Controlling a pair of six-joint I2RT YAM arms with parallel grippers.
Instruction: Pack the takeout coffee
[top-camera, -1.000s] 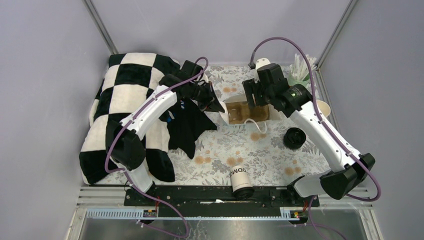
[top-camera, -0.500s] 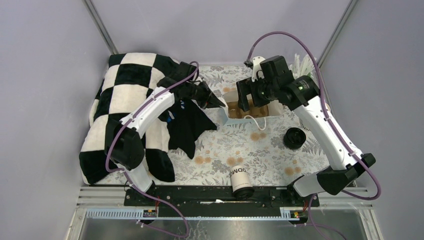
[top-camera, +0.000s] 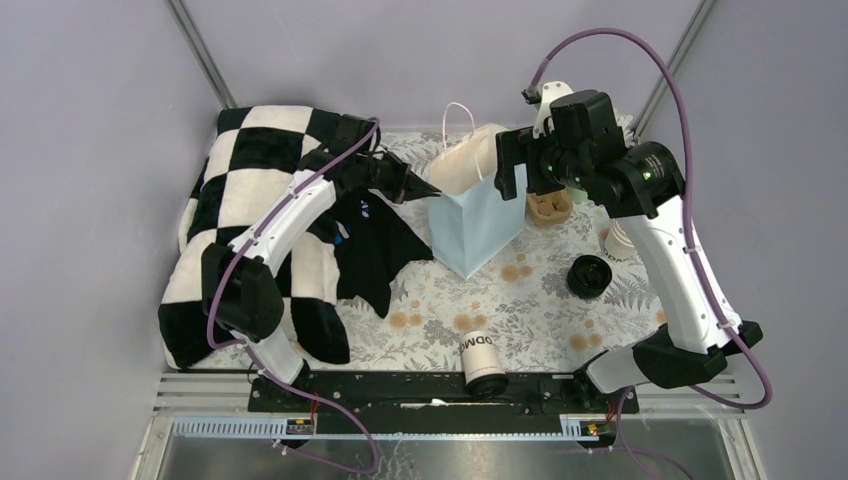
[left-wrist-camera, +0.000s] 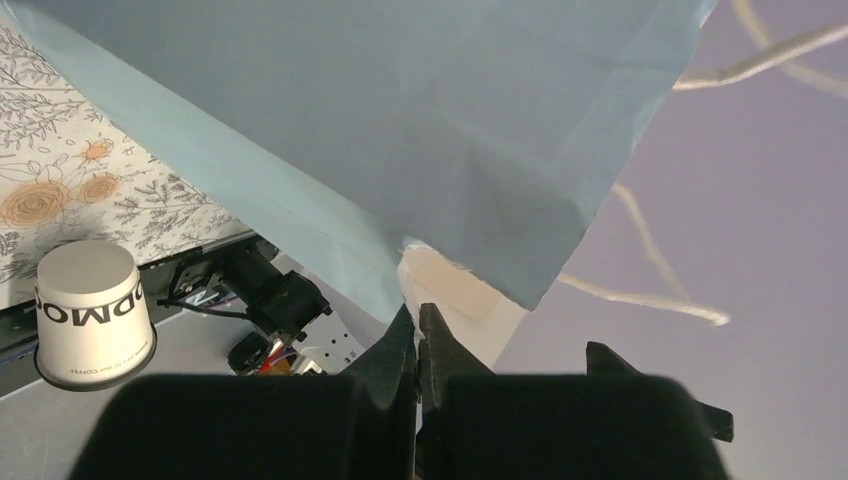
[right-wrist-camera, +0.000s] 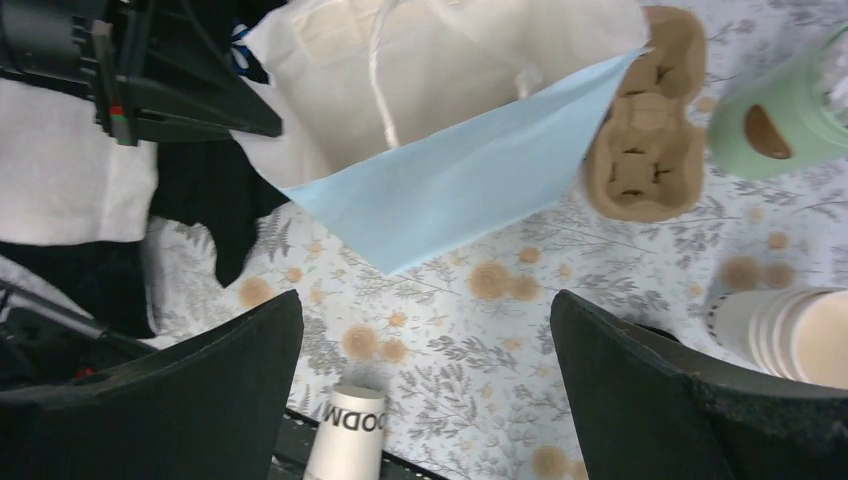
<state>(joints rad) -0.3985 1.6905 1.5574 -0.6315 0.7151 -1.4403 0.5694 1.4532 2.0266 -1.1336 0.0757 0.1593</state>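
Observation:
The takeout coffee (top-camera: 481, 356), a white cup with dark lettering and a black lid, lies on its side at the table's front edge. It also shows in the left wrist view (left-wrist-camera: 91, 311) and the right wrist view (right-wrist-camera: 346, 442). A light blue paper bag (top-camera: 472, 220) stands tilted at mid-table with its cream inside open upward (right-wrist-camera: 440, 70). My left gripper (top-camera: 430, 192) is shut on the bag's rim (left-wrist-camera: 417, 315). My right gripper (top-camera: 512, 175) hangs above the bag's right side, open and empty (right-wrist-camera: 430, 330).
A cardboard cup carrier (top-camera: 550, 207) lies right of the bag. A loose black lid (top-camera: 590, 275), a stack of cream cups (top-camera: 622, 242) and a green cup (right-wrist-camera: 790, 120) are at the right. A checkered cloth (top-camera: 250, 180) and a black cloth (top-camera: 375, 250) cover the left.
The bag has gone from lying low on the table to standing up and open, held by my left gripper. My right gripper has risen and moved back, now above the bag.

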